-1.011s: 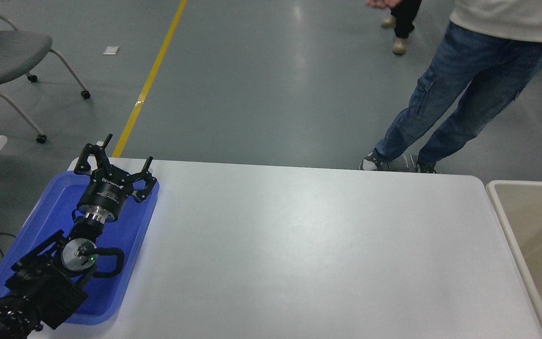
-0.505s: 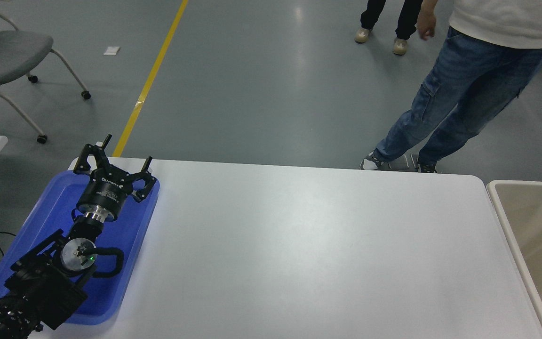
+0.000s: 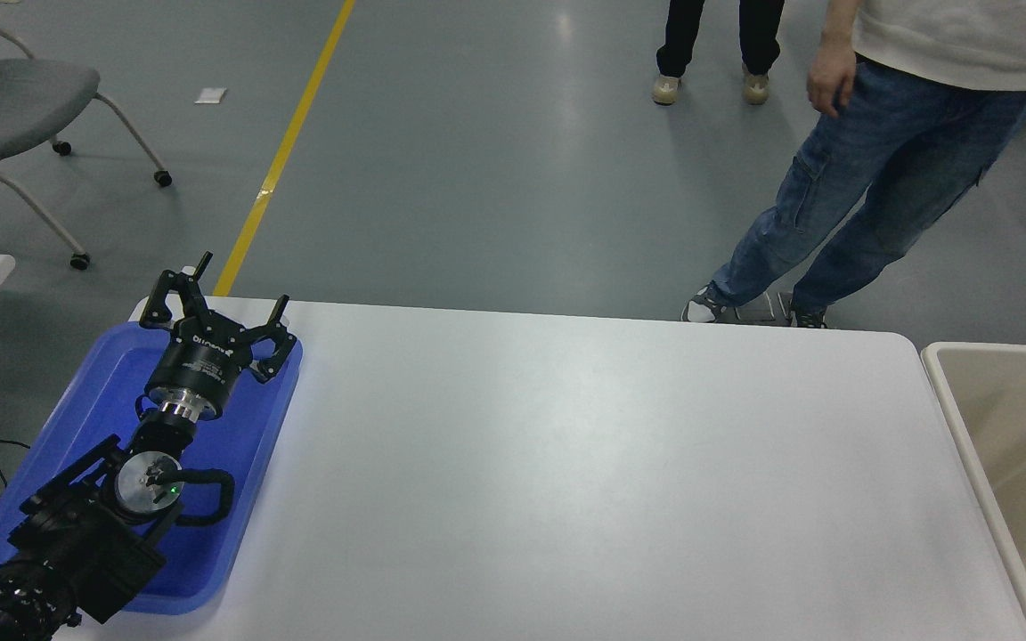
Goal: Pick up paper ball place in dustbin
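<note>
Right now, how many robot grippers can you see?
1. The left gripper hangs open over the far end of the blue tray at the table's left. The right gripper is out of view.

The dustbin (image 3: 1007, 427) is cut by the right edge; 2 persons at the top show only their lower bodies.

White table (image 3: 566, 463) fills the foreground; shallow blue tray (image 3: 237, 463) sits at its left end. Grey wheeled chair (image 3: 14, 107) upper left, yellow floor line (image 3: 286, 147) beside it. Person in jeans (image 3: 869, 178) stands beyond the far edge; second person's shoes (image 3: 709, 86) farther back
</note>
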